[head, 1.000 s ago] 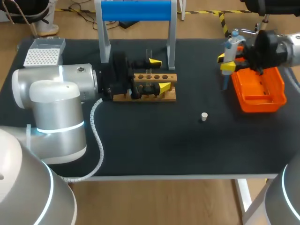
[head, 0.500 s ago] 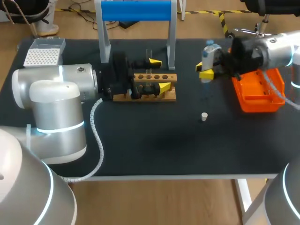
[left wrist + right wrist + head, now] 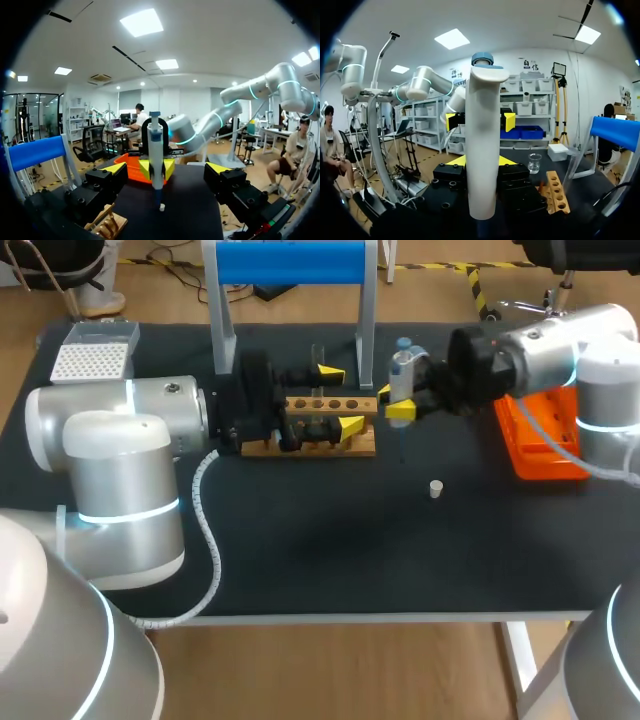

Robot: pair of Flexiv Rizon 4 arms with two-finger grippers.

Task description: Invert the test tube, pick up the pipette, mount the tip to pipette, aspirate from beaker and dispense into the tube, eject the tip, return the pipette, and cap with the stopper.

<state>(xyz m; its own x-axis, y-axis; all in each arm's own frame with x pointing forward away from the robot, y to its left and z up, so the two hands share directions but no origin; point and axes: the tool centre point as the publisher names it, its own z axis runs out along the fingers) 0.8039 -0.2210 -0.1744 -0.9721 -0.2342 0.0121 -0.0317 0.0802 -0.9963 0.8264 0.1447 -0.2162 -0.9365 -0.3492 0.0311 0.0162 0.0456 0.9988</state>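
1. Pipette (image 3: 402, 365) hung upright over the tabletop (image 3: 300, 540), just right of the rack (image 3: 300, 403) and well apart from the tip box (image 3: 92, 360) at the far left corner.
2. Right pincer (image 3: 393, 402) was clamped on the pipette's barrel from two sides, below the head, leaving the plunger cap free.
3. Left pincer (image 3: 340, 398) sat at the rack with its fingers wide apart, holding nothing.
4. Test tube (image 3: 318, 358) seemed to stand in the rack's back row, though the clear glass was hard to make out.
5. Stopper (image 3: 435, 488) lay alone on the tabletop, between the rack and the orange tray (image 3: 545, 440).
6. Beaker (image 3: 534, 163) stood beyond the rack in the right wrist view.
7. Whether a tip was already on the pipette could not be told.
8. Judged from its look, the pipette should be light, stiff and smooth plastic. A mid-barrel hold suits it, firm enough that pressing into a tip does not slide it through the fingers.
9. Tube would likely be thin, slippery and breakable, best taken on its upper wall with gentle force.
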